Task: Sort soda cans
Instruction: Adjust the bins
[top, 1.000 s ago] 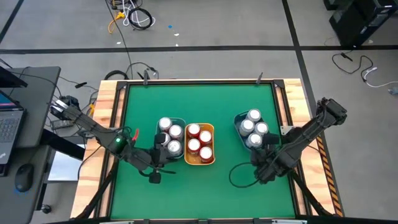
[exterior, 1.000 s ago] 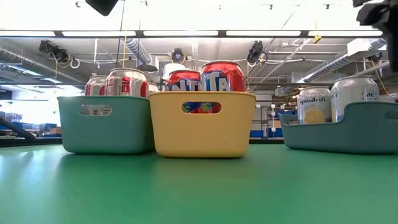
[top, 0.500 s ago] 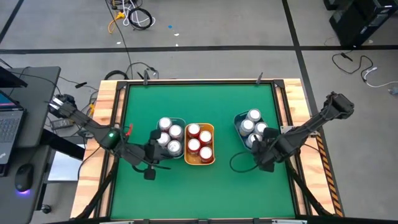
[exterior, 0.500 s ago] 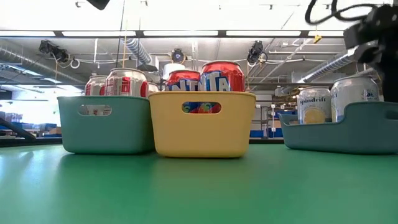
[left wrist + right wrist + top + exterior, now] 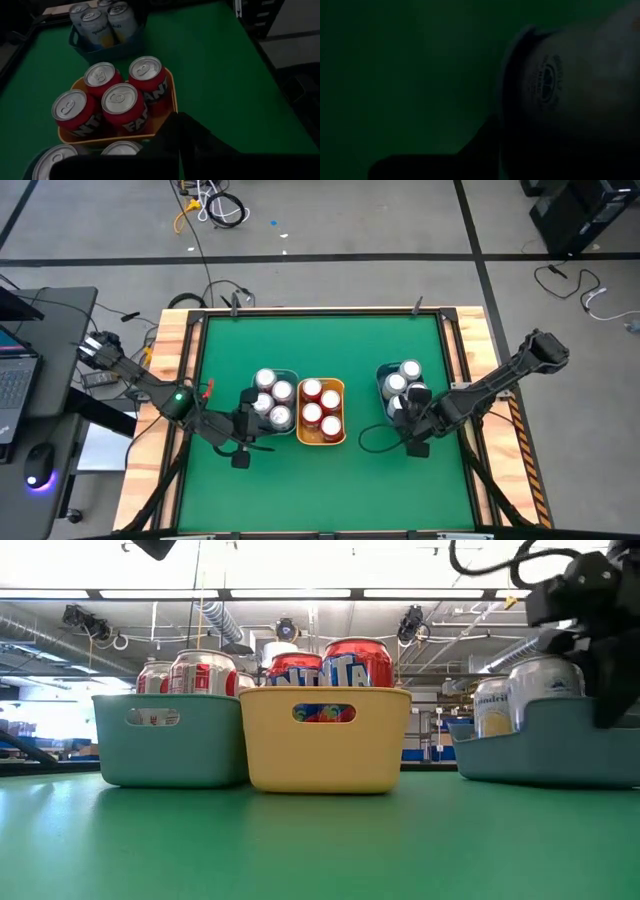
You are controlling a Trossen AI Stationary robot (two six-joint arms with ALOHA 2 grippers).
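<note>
**Soda cans binned by colour, grippers closed at the near rims**

Soda cans (image 5: 272, 398) grouped in three rectangular plastic bins across green felt-like table (image 5: 320, 340), apparently one kind per bin.

Leftmost: teal moulded bin with slot handle (image 5: 170, 738), holding silver-grey aluminium cylinders with red print, packed upright and touching. Left gripper (image 5: 243, 452) parked just beside that bin's near edge, fingers pressed fully together, nothing held; likely waiting.

Middle: yellow smooth-walled bin (image 5: 325, 740), touching the teal one, filled with four glossy red cans (image 5: 120, 107), silver pull-tab tops up, set two by two so as to fit snugly.

Rightmost: low blue-grey tub with scooped rim (image 5: 545, 745), well apart from the pair, carrying pale matte cans with yellow fruit print (image 5: 493, 705). Right gripper (image 5: 413, 442) low at this tub's near side, fingers drawn together; judged to be pinching the tub's wall or rim, though contact too dark to confirm in the wrist view. Probably placed there to drag or straighten the tub, not to lift a can.

No loose cans left on the table; sorting looks essentially finished.
</note>
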